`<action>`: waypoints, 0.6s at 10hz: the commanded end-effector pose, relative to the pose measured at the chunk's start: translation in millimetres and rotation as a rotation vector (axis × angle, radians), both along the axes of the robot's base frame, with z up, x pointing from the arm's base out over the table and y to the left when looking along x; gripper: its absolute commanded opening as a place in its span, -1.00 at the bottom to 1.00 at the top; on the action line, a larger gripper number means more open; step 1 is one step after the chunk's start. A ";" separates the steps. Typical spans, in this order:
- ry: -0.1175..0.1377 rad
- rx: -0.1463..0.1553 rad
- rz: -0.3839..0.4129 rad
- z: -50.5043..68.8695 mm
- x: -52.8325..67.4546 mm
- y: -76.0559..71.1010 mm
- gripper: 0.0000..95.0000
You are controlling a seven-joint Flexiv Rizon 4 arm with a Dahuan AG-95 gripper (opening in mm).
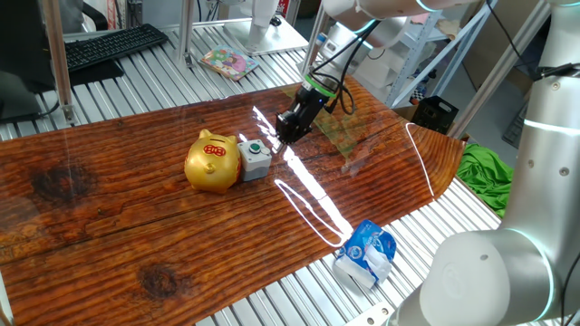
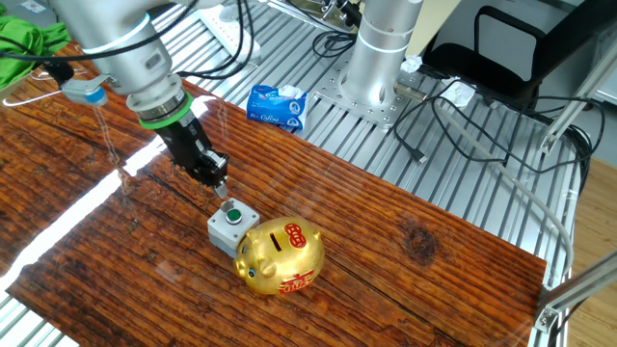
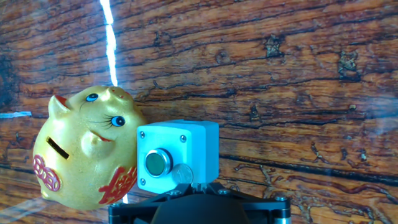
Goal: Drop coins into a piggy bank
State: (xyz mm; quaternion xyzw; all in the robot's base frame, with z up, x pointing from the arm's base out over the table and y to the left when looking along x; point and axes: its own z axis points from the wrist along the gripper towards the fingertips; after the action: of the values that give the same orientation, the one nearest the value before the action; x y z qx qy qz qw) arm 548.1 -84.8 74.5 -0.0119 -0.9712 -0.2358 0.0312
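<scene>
My arm reaches in over the wooden table, wrist angled down, and my gripper hangs just above the small grey box with its green button. A coin lies on top of the box beside the button — my jaws are shut, not holding it. The piggy bank stands upright on the table, touching the box's side, its slot on top; I cannot see what is inside.

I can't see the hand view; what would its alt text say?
A gold piggy bank sits against a small grey box with a round button on a wooden table. The gripper's dark base fills the bottom edge.
</scene>
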 end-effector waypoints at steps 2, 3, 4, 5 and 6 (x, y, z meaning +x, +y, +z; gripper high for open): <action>0.000 0.008 0.000 -1.2 -1.2 0.1 -1.00; 0.001 0.017 -0.001 -1.9 -1.3 0.0 -1.00; 0.003 0.026 -0.002 -2.2 -1.2 -0.1 -1.00; 0.004 0.033 -0.005 -2.3 -1.1 -0.2 -1.00; 0.009 0.050 -0.013 -2.2 -0.6 -0.4 -1.00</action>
State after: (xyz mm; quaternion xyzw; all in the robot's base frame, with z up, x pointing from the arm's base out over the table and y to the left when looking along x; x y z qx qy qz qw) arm 548.2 -85.5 72.0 -0.0188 -0.9647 -0.2604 0.0342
